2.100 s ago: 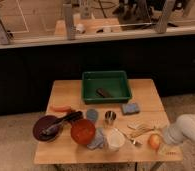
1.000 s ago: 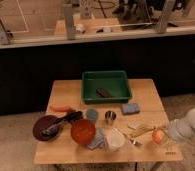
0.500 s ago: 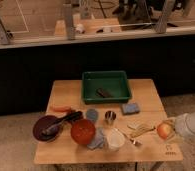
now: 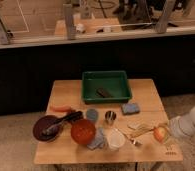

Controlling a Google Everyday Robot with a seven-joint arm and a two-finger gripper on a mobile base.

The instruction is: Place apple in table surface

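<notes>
The apple (image 4: 160, 133), small and orange-yellow with a reddish blush, is at the right front of the light tan wooden table surface (image 4: 66, 95). I cannot tell whether it rests on the wood or hangs just above it. My gripper (image 4: 168, 132) reaches in from the right edge on a white arm (image 4: 187, 122), right against the apple's right side.
A green bin (image 4: 89, 82) with a dark object inside stands at the table's back. An orange carrot (image 4: 62, 108), a dark bowl (image 4: 46, 127), a red bowl (image 4: 83, 131), cups (image 4: 110, 117), a blue sponge (image 4: 131, 108) and light utensils (image 4: 141, 131) cover the front half.
The apple and my gripper rose and shifted right over the last seconds, then came back slightly down and left by now.
</notes>
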